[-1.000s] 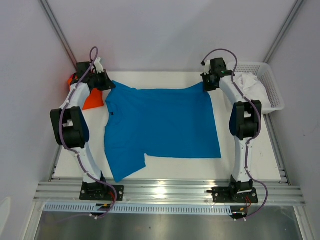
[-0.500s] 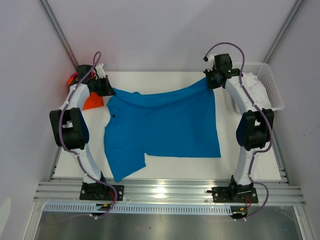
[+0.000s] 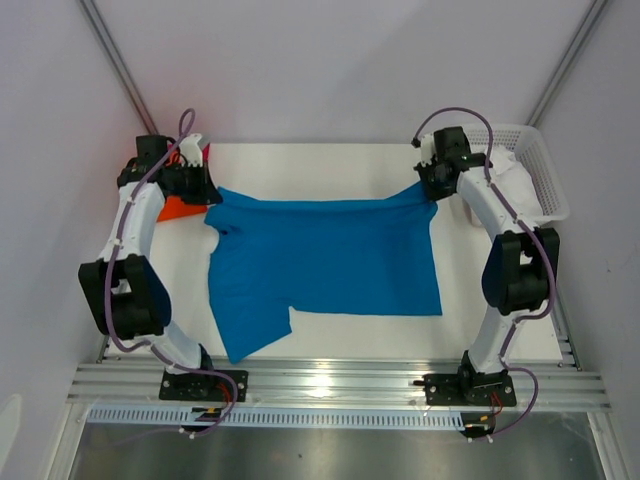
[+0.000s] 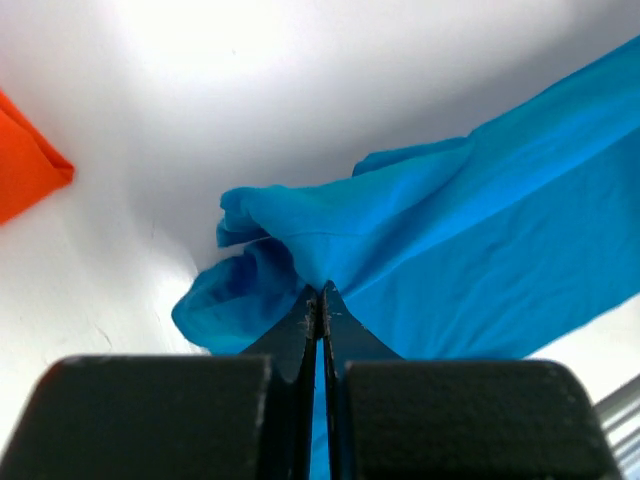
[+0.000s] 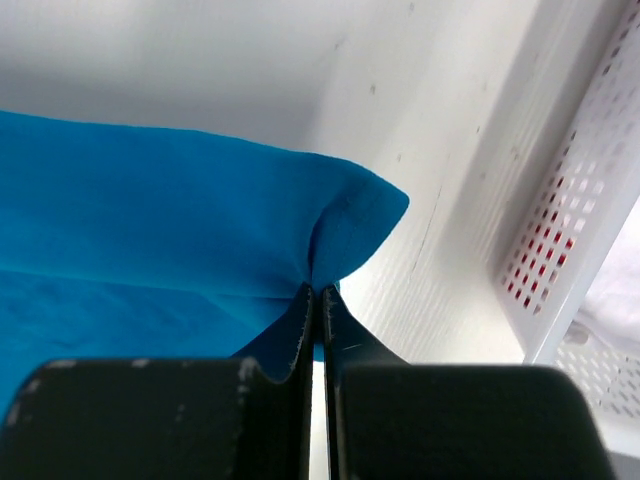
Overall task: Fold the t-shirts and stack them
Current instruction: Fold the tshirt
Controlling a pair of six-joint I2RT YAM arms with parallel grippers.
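Tabletop (image 3: 330, 337) white under blue t-shirt (image 3: 330, 250), pale walls (image 3: 330, 70)

White table (image 3: 350, 335): blue t-shirt (image 3: 330, 255) centre, orange t-shirt (image 3: 178, 208) far left, basket (image 3: 550, 185) far right.

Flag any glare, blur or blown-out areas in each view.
Top external: evenly lit, with small glare on the front rail. Left wrist: whites above the blue t-shirt are blown out, and the fingers are soft. Right wrist: well exposed, and the basket lattice is legible.

Between left gripper (image 3: 211, 193) and right gripper (image 3: 430, 192): spread t-shirt (image 3: 330, 255), far edge pinched by both, rest trailing over table (image 3: 475, 315) toward arm bases. Just outside left gripper, second t-shirt (image 3: 178, 208); outside right gripper, basket (image 3: 547, 192).
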